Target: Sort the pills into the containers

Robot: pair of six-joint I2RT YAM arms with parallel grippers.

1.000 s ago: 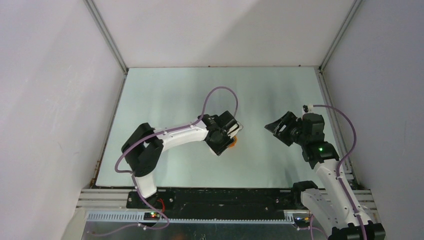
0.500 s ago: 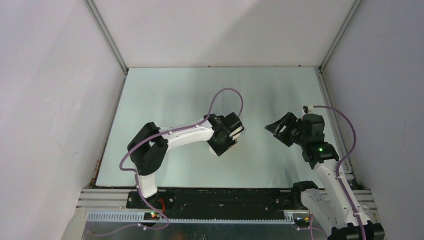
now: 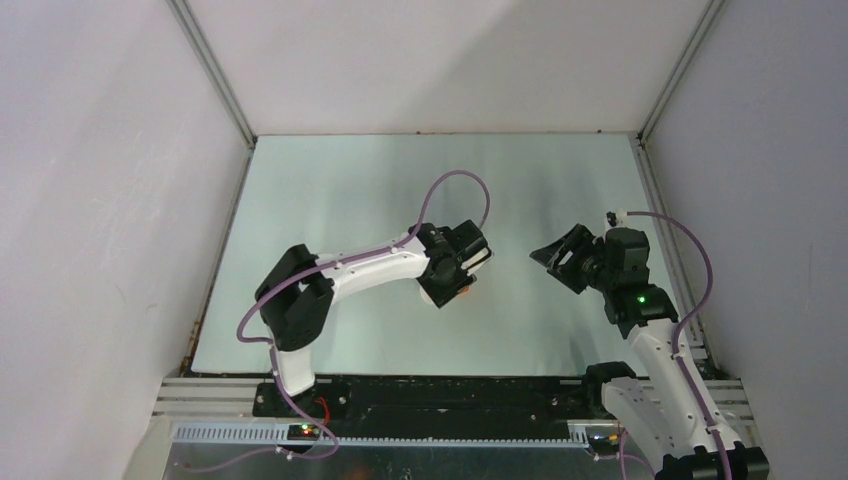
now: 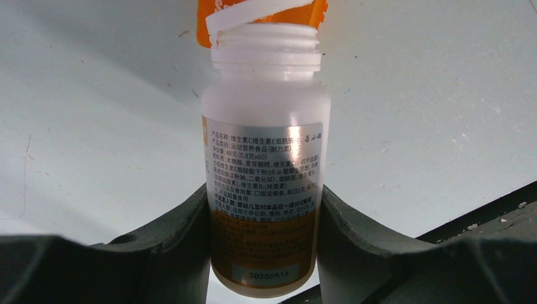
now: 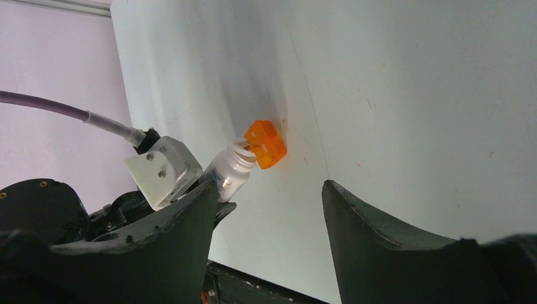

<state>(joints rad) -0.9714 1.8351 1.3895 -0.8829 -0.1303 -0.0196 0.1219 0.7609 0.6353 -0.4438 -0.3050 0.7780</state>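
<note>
left wrist view: left gripper (image 4: 263,218) pinching bottle (image 4: 265,126) at frame centre, uncapped mouth against orange box (image 4: 303,17) at top edge. right gripper (image 5: 269,190) spread, empty. no pills visible; pouring likely midway, sorting unfinished.

pill bottle (image 4: 266,101) with Chinese small print, "48克(0.8克x60)", stamped "20250514"

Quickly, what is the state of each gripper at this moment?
Left gripper: closed on the white plastic pill bottle.
Right gripper: open, holding nothing.
</note>
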